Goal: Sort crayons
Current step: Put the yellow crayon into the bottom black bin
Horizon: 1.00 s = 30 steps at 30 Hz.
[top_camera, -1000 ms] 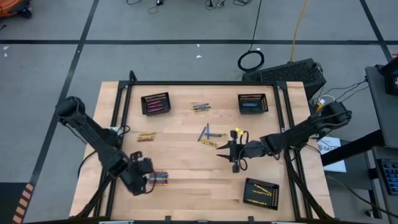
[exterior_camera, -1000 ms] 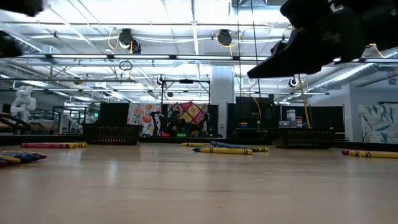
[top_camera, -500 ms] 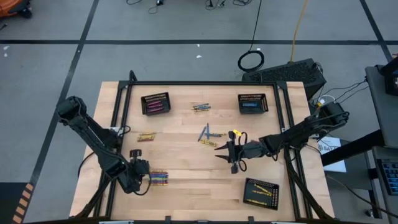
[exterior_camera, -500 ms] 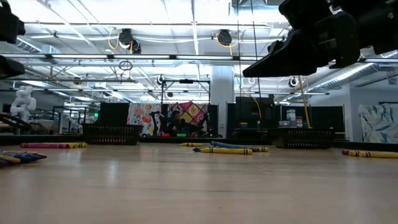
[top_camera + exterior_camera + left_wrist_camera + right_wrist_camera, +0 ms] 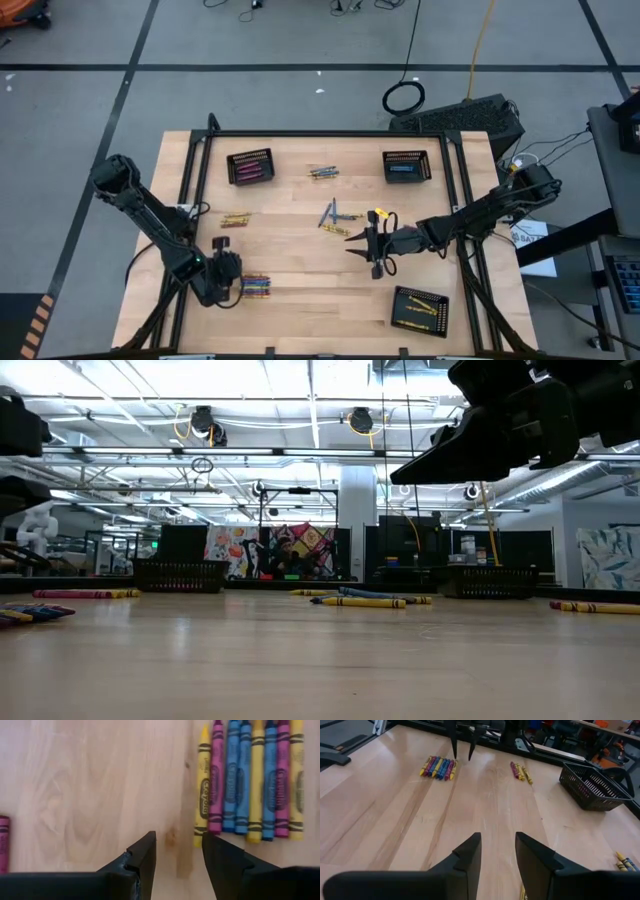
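A row of several pink, blue and yellow crayons lies side by side flat on the wooden table, near its front left. My left gripper hangs open just above the table, pointing steeply down. It stands beside the row's ends and touches nothing; it also shows in the right wrist view. My right gripper stands open and empty over the table's middle. More crayons lie in small groups.
Three black mesh baskets stand on the table: far left, far right and near right. A pink crayon grouped with yellow ones lies close to my left gripper. Bare wood lies between the two grippers.
My left gripper has come down toward the table beside the crayon row, shifting a little toward the table's far edge and rolling slightly. Its fingers stay open. The crayons have not moved.
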Each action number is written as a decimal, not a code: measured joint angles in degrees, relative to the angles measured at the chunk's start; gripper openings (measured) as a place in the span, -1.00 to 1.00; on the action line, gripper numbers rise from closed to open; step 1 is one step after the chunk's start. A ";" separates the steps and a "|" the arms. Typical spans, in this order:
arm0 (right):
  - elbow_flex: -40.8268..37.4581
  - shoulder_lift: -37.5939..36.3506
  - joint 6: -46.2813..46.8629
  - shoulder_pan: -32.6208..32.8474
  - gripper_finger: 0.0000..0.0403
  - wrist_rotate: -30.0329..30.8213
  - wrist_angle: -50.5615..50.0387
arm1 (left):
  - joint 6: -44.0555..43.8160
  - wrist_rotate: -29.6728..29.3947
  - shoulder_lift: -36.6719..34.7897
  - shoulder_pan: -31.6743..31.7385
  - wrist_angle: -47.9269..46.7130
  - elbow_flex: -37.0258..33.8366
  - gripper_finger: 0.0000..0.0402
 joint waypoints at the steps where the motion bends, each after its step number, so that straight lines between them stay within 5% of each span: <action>1: 0.00 0.00 -0.01 0.00 -0.48 0.00 0.02 | 0.00 -0.20 0.00 0.00 -0.01 -0.20 -0.23; 8: 0.00 0.00 -0.02 0.00 -0.48 0.00 0.00 | -0.01 -1.74 0.00 0.00 -0.07 -0.45 -0.23; 14: 0.00 0.00 -0.09 0.00 -0.48 0.00 0.00 | -6.15 -10.26 0.00 1.46 -2.78 -0.45 -0.23; 30: 0.00 0.00 -0.17 0.00 -0.48 0.00 -0.02 | 4.66 -6.83 0.00 3.84 3.87 -0.97 -0.23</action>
